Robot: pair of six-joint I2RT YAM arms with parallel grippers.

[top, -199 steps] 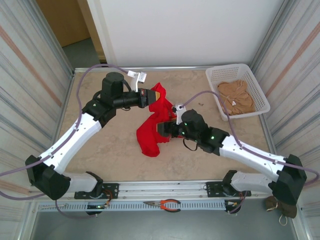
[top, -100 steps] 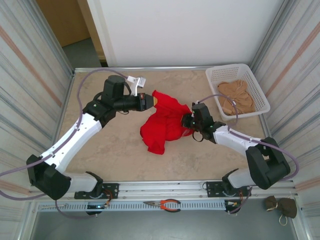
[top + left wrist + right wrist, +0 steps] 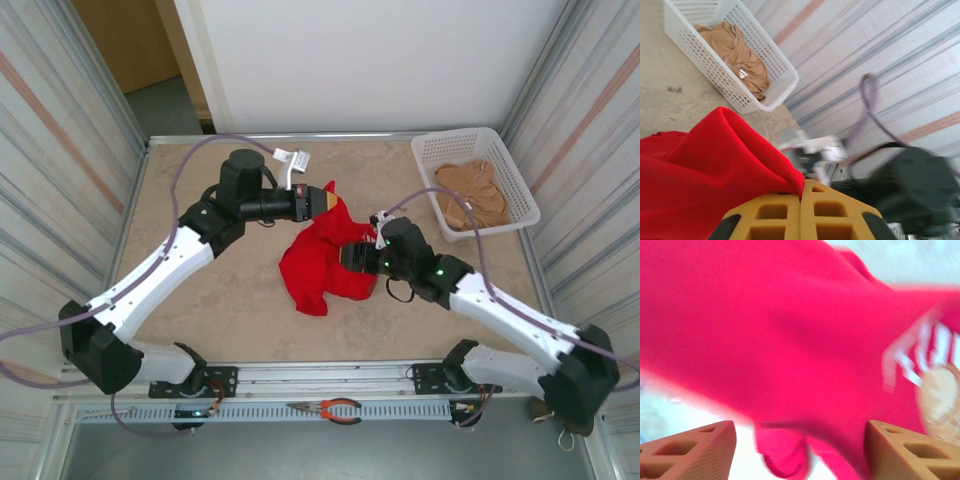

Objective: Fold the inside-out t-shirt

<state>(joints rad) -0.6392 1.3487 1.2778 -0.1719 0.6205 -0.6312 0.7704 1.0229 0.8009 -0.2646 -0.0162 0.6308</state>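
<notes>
Left claw (image 3: pixel 326 198) is clamped on the t-shirt (image 3: pixel 315 268). My right claw (image 3: pixel 352 258) stands apart, with cloth bunched just ahead of it. I risk pinching several layers there.

One red t-shirt (image 3: pixel 315 270); one basket (image 3: pixel 432 155); one tan garment (image 3: pixel 475 195); one pliers (image 3: pixel 335 408)

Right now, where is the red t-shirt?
Top view: the red t-shirt lies bunched mid-table, left of the white basket, its upper corner pinched by the shut left gripper and the open right gripper at its right side.

The left end effector (image 3: pixel 800 194) clamps the red t-shirt (image 3: pixel 700 170); a white basket (image 3: pixel 712 72) holds a tan garment (image 3: pixel 735 50).
</notes>
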